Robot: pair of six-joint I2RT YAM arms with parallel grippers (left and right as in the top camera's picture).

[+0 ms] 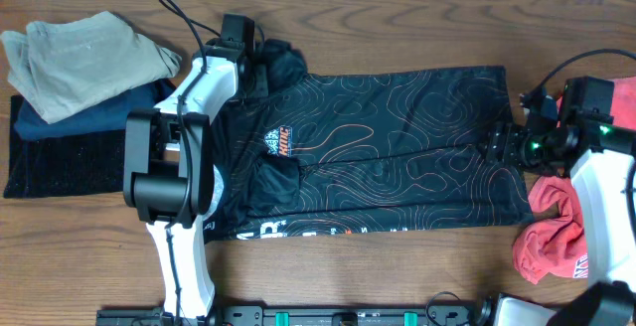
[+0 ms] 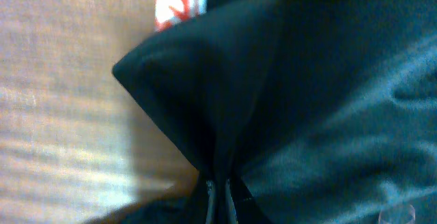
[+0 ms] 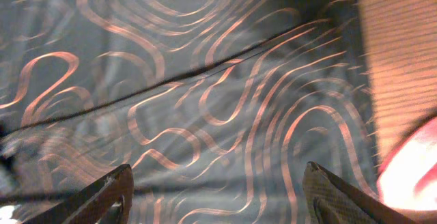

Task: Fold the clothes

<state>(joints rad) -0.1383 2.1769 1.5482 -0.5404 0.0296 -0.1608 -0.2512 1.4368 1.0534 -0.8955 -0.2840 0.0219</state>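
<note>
A black jersey (image 1: 397,137) with thin orange contour lines lies spread across the middle of the wooden table (image 1: 397,8), its length running left to right; a small orange logo (image 1: 278,141) shows on its left part, and white lettering (image 1: 263,230) runs along its near edge. The cloth lies mostly flat on the right and is rumpled at the left, with a bunched lump at the far left corner.

The left gripper (image 2: 220,191) is at that far left corner; its fingers are pinched tight on a peak of black cloth, which rises from them in a pointed fold above the wood; beyond the fold a white and red patch (image 2: 179,2) shows, too blurred to read.

The right gripper (image 3: 218,173) sits at the right edge of the jersey, about halfway between near and far; its fingers stand wide apart over the patterned cloth and hold nothing; a seam crosses the cloth ahead of them.

A coral-red garment (image 1: 550,235) lies crumpled on the table just beside the near right corner of the jersey.

At the far left a pile rests apart from the jersey: a beige garment (image 1: 75,53) on top, a navy one (image 1: 99,107) under it, and a black one (image 1: 55,167) at the bottom.
</note>
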